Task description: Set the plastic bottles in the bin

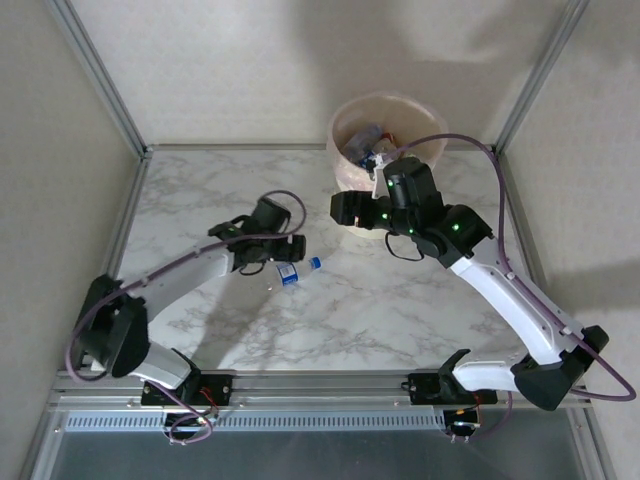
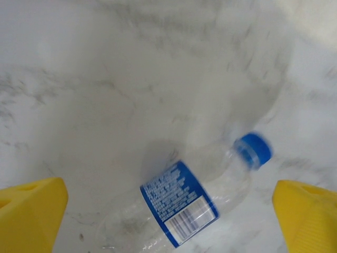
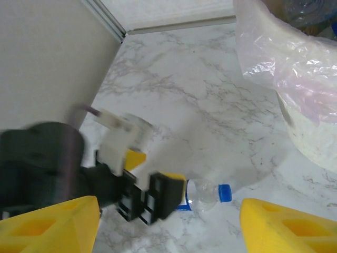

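One clear plastic bottle (image 1: 298,270) with a blue cap and blue label lies on its side on the marble table. In the left wrist view this bottle (image 2: 200,195) rests between the two yellow fingertips (image 2: 31,211), with a gap on either side. My left gripper (image 1: 287,252) is open just over it. The cream bin (image 1: 345,170), lined with a pinkish bag, stands at the back and holds several bottles (image 1: 372,140). My right gripper (image 1: 346,208) hovers open and empty beside the bin's near wall. The right wrist view takes in the bin (image 3: 308,132), the lying bottle (image 3: 208,192) and the left arm's gripper (image 3: 142,197).
Grey walls with metal corner posts (image 1: 95,70) close in the table on the left, back and right. A purple cable (image 1: 470,140) loops from the right arm past the bin's rim. Bare marble (image 1: 400,300) stretches between the two arms.
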Tool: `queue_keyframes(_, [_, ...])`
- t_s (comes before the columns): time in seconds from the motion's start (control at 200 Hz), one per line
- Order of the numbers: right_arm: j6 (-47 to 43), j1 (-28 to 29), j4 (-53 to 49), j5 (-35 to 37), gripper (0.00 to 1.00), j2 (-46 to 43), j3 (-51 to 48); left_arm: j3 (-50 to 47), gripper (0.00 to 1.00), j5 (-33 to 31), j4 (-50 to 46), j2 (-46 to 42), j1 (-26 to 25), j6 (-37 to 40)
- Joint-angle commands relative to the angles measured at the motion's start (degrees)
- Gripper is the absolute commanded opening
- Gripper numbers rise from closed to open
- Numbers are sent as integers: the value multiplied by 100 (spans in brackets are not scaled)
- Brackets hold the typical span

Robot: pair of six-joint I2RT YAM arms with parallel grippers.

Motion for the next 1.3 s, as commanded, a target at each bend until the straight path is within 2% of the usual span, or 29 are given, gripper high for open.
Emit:
queue_keyframes(0.0, [-46, 22, 100, 181, 74, -15, 297, 176, 100, -270, -439, 243, -244, 625])
queue_keyframes(0.06, [-18, 21, 91, 260, 75, -31, 335, 131, 100, -344, -348, 296, -246, 705])
queue_keyframes(0.195, [82, 18, 52, 460, 78, -162, 344, -2, 100, -69, -190, 387, -263, 1027])
queue_keyframes(0.35, [176, 21, -5, 690, 79, -352, 329, -167, 100, -283, 16, 591, -294, 1256])
queue_keyframes(0.541, [312, -17, -50, 905, 79, -552, 375, -450, 100, 259, 154, 633, -314, 1448])
queue_keyframes(0.741, [431, -120, -84, 915, 79, -646, 415, -583, 99, 509, 275, 836, -325, 1516])
queue_keyframes(0.936, [450, -155, -93, 835, 78, -666, 417, -505, 88, 821, 266, 1385, -326, 1538])
queue_keyframes(1.051, [476, -157, -98, 842, 77, -716, 406, -496, 82, 850, 319, 1377, -342, 1469])
queue_keyframes(1.186, [493, -155, -154, 870, 73, -762, 406, -432, 68, 720, 328, 1044, -343, 1449])
queue_keyframes(1.297, [485, -420, -199, 907, 68, -802, 466, -412, 56, 663, 360, 798, -343, 1484])
